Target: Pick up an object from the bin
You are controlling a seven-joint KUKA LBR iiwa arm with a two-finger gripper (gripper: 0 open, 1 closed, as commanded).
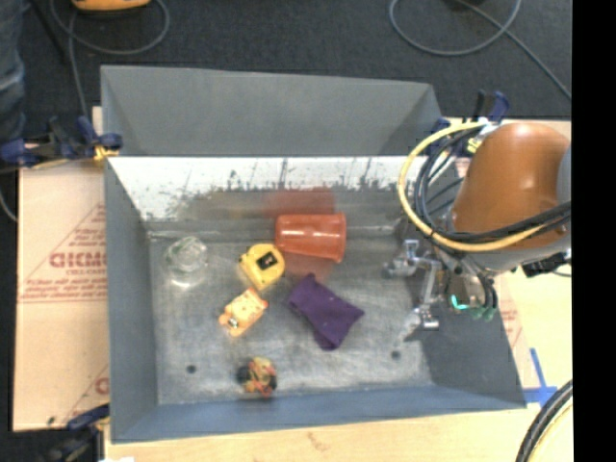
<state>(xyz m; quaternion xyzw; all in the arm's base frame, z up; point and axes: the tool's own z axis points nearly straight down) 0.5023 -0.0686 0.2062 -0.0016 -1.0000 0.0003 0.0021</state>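
Gripper (416,290) of the single arm is hanging at the 3 o'clock side of the grey metal bin (279,118), over bare floor close to the right wall. Its two metal fingers (421,320) are standing spread, with nothing between them, and the orange wrist cover (510,176) is sitting just behind it.

Reading from the left:
- A clear rounded cup of glass or plastic (186,259) is resting at 9 o'clock in the bin.
- A small yellow-and-orange toy block (243,313) is lying toward 7 o'clock.
- A tiny multicoloured figure (257,375) is lying at 6 o'clock by the near wall.
- A yellow blocky toy with a black square face (262,265) is sitting near the centre.
- A translucent orange-red plastic cup (311,236) is lying on its side at 12 o'clock, close against the back wall.
- A crumpled purple cloth pouch (324,309) is lying just right of centre.

The purple pouch is the nearest thing to the gripper, lying at roughly 9 o'clock from it and apart from the fingers. Its long axis is running from 11 o'clock to 5 o'clock. The floor between pouch and fingers is lying bare, so nothing appears to be standing in the way of a leftward approach. The right wall is judged the only close constraint.
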